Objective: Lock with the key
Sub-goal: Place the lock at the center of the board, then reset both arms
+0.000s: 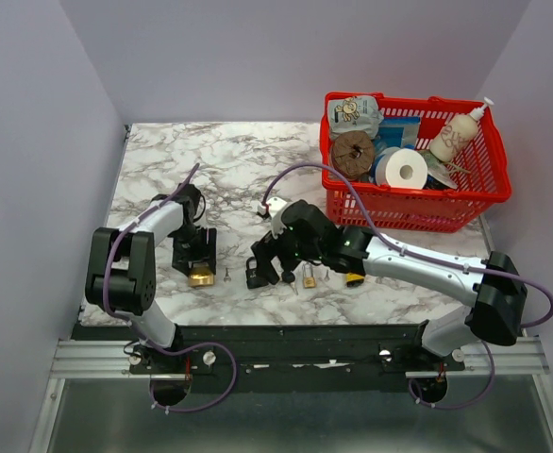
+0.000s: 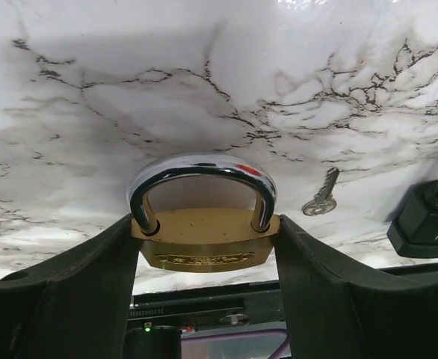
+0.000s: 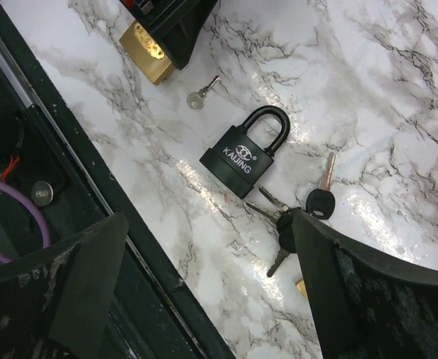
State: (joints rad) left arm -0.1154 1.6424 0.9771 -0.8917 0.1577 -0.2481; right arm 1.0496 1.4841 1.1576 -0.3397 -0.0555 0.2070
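My left gripper [image 1: 196, 262] is shut on the body of a brass padlock [image 2: 204, 247] with a chrome shackle, resting at the table's near left; the padlock also shows in the top view [image 1: 200, 276]. A small silver key [image 2: 320, 196] lies loose just right of it. My right gripper [image 3: 210, 218] is open and empty, hovering above a black padlock [image 3: 245, 153] marked KAIJING, its shackle closed. A bunch of black-headed keys [image 3: 297, 217] lies beside the right finger [image 3: 338, 284]. In the top view my right gripper [image 1: 269, 260] is over the black padlock [image 1: 257, 275].
A small brass padlock [image 1: 309, 279] and another small key [image 1: 326, 275] lie right of the key bunch. A red basket [image 1: 409, 215] holding a tape roll, a bottle and packets stands at the back right. The black front rail [image 3: 92, 187] runs close to the locks.
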